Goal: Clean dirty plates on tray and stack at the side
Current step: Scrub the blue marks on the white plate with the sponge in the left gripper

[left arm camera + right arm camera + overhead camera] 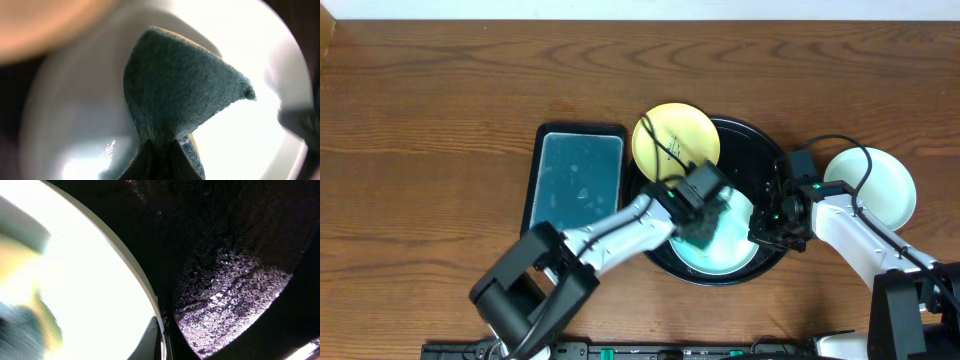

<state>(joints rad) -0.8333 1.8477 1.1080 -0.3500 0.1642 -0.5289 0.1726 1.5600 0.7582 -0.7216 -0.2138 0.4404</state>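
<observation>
Your left gripper (161,159) is clamped tight on the sponge (180,90), and the sponge's dark scouring face is turned up, away from the mint plate (735,250). That plate lies flat inside the black tray (745,135), in the half nearest you, directly under the left wrist, so the scrubbing stroke is a matter of pressing down and sweeping across the plate's bowl.

Your right gripper (161,339) is closed on the same plate's rim, one finger above and one below the edge, at the plate's right-hand side. It pins the plate from the right while the sponge works from the left and above, and the two grippers sit close together over one small plate.

The yellow plate (685,130) leans on the tray's far-left rim, just beyond the left wrist. A pale plate (885,190) rests on the worktop (440,120) to the right of the tray, beside the right arm. Judging by that, the stacking spot lies to the right, so the right arm, already holding the rim, is the nearer one to carry this plate over once you judge it clean. Whether any scribble is left under the sponge cannot be seen.
</observation>
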